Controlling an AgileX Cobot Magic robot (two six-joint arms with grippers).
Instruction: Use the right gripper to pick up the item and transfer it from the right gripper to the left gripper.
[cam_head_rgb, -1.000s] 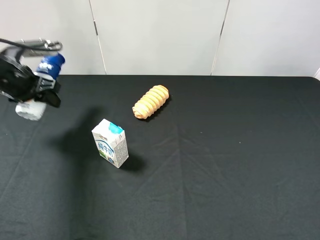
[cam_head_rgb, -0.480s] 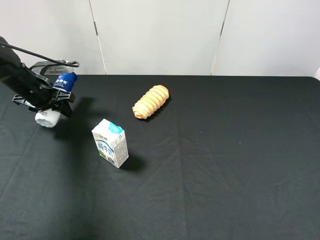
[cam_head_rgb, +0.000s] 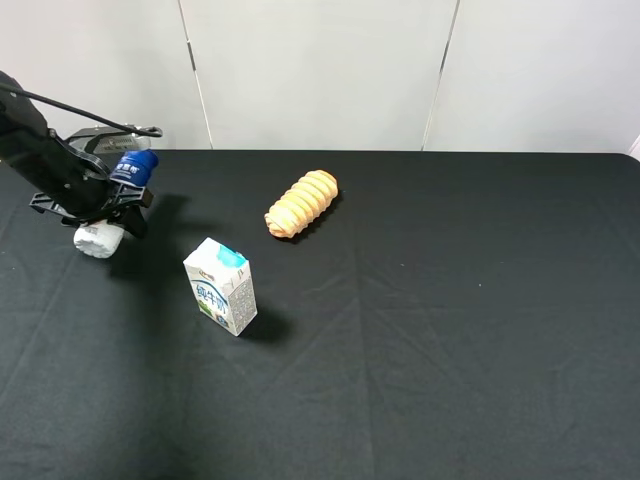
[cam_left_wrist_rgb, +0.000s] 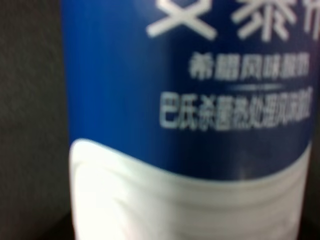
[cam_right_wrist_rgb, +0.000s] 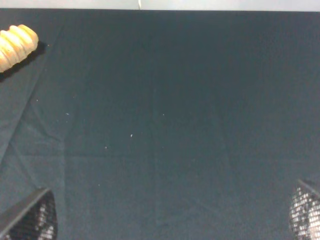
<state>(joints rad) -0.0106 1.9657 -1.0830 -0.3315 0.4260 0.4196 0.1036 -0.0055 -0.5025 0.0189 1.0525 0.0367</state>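
Observation:
The item, a white bottle (cam_head_rgb: 98, 239) with a dark-blue cap, is tilted at the far left of the table, cap toward the back. My left gripper (cam_head_rgb: 100, 203) is shut on its middle. I cannot tell whether its base touches the cloth. The left wrist view is filled by the bottle's blue label and white body (cam_left_wrist_rgb: 190, 150); the fingers do not show there. My right gripper (cam_right_wrist_rgb: 167, 215) is out of the high view. In its wrist view the two fingertips (cam_right_wrist_rgb: 32, 220) stand far apart over bare black cloth, open and empty.
A white-and-teal milk carton (cam_head_rgb: 221, 286) stands upright right of the bottle, nearer the front. A ridged golden bread roll (cam_head_rgb: 301, 203) lies at the back centre and also shows in the right wrist view (cam_right_wrist_rgb: 16, 46). The black table (cam_head_rgb: 460, 320) stretches right.
My left gripper, with the bottle in it, has moved right and down toward the table over the last second. It has barely moved in the last half second.

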